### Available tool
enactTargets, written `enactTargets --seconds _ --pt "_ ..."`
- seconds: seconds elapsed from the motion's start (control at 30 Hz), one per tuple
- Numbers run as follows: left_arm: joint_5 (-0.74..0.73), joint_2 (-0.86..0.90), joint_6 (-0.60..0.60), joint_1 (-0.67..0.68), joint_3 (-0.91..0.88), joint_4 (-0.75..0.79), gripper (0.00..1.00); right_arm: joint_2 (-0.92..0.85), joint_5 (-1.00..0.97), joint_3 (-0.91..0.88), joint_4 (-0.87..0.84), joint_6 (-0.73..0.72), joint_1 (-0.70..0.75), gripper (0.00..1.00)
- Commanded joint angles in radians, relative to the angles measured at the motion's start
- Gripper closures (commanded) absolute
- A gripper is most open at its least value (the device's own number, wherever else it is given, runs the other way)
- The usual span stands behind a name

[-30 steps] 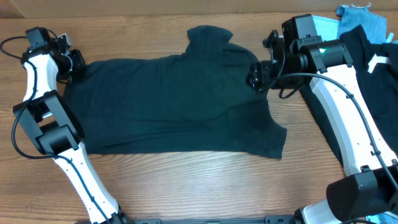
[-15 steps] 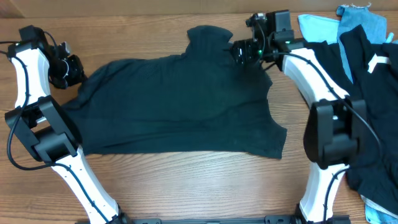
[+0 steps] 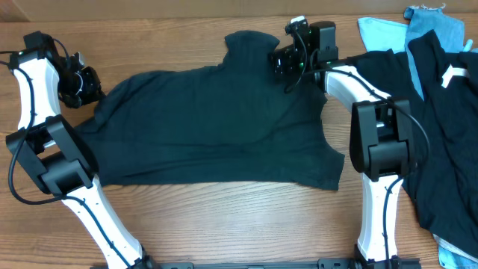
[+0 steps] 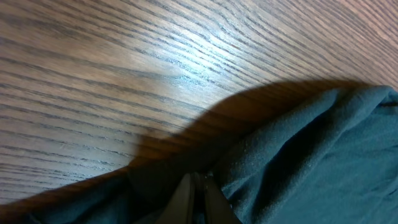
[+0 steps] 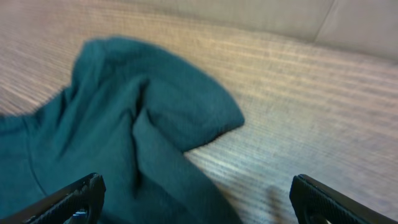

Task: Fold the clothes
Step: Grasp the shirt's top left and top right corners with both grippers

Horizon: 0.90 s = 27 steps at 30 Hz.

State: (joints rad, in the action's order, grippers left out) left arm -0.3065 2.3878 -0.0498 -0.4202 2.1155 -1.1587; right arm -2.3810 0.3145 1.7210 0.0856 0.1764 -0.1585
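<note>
i see my left gripper [image 3: 84, 84] pinching the dark shirt [image 3: 216, 127] at its edge; my right gripper [image 5: 196, 190] hangs wide over a sleeve [image 5: 168, 102].

No lettering, label or number to read anywhere here, just a white streak [image 3: 450, 75] on the black garment [image 3: 441, 134] at right, not legible.
</note>
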Motion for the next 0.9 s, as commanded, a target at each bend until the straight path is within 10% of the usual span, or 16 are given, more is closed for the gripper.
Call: enactTargets --seconds 0.0,0.2,0.33,0.37,0.43,0.87 --pt "0.003 -0.022 -0.010 0.005 -0.002 0.004 0.96 -0.034 0.022 0.022 -0.009 0.016 -0.004 0.01" --pt "0.003 -0.022 -0.010 0.005 -0.002 0.004 0.96 -0.068 0.022 0.022 0.000 0.019 -0.028 0.09" --pt "0.003 -0.022 -0.010 0.005 -0.002 0.004 0.96 -0.069 -0.050 0.023 0.003 0.006 -0.037 0.47" --pt "0.003 -0.022 -0.010 0.005 -0.002 0.004 0.96 -0.069 -0.053 0.023 0.010 -0.006 -0.036 0.75" --pt "0.003 -0.022 -0.010 0.005 -0.002 0.004 0.96 -0.069 -0.053 0.029 0.023 -0.075 -0.025 0.93" --pt "0.003 -0.023 -0.002 -0.007 -0.002 0.003 0.96 0.019 -0.001 0.047 0.088 -0.151 0.008 0.63"
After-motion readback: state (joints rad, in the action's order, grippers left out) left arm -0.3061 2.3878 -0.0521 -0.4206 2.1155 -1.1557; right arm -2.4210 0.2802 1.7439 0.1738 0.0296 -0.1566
